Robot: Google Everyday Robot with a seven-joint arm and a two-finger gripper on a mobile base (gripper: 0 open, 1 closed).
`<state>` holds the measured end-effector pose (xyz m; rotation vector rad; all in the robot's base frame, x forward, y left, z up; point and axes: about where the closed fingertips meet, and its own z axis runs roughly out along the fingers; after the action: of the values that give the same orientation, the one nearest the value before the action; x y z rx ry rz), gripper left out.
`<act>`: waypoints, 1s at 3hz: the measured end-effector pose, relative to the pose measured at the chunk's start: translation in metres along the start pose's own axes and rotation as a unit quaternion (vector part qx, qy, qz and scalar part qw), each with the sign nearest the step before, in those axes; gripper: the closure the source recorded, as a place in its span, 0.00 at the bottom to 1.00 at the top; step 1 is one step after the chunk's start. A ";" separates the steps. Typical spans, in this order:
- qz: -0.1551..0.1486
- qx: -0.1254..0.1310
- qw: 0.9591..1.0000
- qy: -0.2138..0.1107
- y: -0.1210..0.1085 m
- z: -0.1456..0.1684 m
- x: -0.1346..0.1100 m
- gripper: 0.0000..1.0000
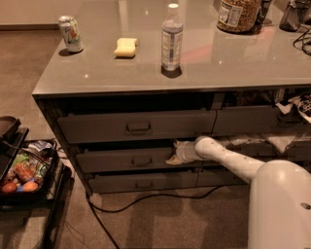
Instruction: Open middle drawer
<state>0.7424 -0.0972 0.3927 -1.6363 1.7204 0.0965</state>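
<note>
The middle drawer (109, 161) is the dark grey-brown front between a taller top drawer (92, 128) and a slimmer bottom drawer (114, 184). It has a small bar handle (141, 160) at its centre and stands out a little from the cabinet, with a dark gap above it. My gripper (174, 154) is at the right end of the middle drawer's top edge, right of the handle. My white arm (228, 158) reaches in from the lower right.
On the counter top (233, 58) stand a soda can (71, 34), a yellow sponge (126, 47), a water bottle (171, 38) and a big jar (238, 14). A black cart with food (19, 180) stands at left. A cable (146, 198) lies on the floor. Cluttered drawers (291, 104) are at right.
</note>
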 end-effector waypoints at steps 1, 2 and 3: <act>0.002 -0.004 1.000 0.001 -0.005 0.000 -0.003 1.00; 0.002 -0.004 1.000 0.001 -0.006 0.000 -0.003 1.00; 0.011 -0.046 0.999 0.012 0.009 -0.006 -0.005 1.00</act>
<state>0.7314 -0.0948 0.3958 -1.6918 1.7767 0.1695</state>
